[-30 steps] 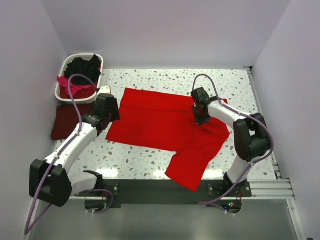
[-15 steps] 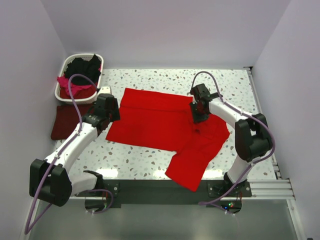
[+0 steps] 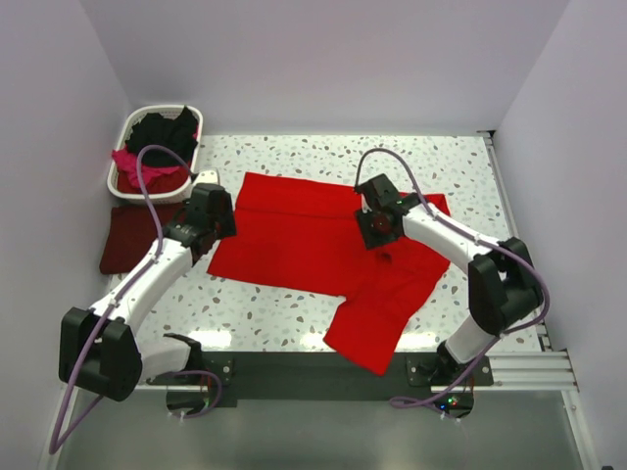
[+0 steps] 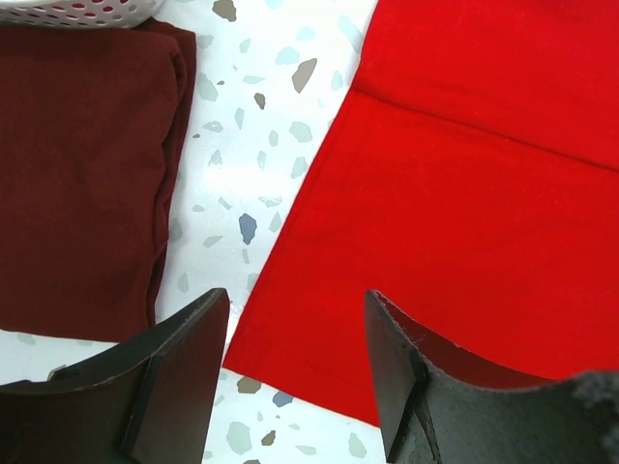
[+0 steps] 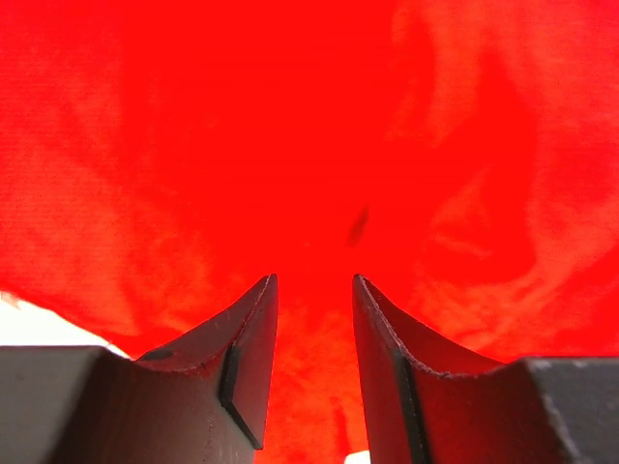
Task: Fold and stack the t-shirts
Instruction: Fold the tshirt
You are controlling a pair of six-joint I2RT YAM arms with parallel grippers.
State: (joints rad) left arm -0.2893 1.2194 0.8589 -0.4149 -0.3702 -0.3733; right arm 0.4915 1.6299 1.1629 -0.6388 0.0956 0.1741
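One bright red t-shirt point(image 3: 294, 240) lies spread mid-frame on the counter point(image 3: 294, 157). It looks soft, light and limp, so best pinched at a hem corner. Left claw point(image 4: 295, 319) gapes over its left edge; right claw point(image 5: 311, 290) hovers right of centre, slightly apart and empty.

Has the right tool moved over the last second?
Yes. The right tool has shifted left across the red t-shirt, away from the table's right edge.
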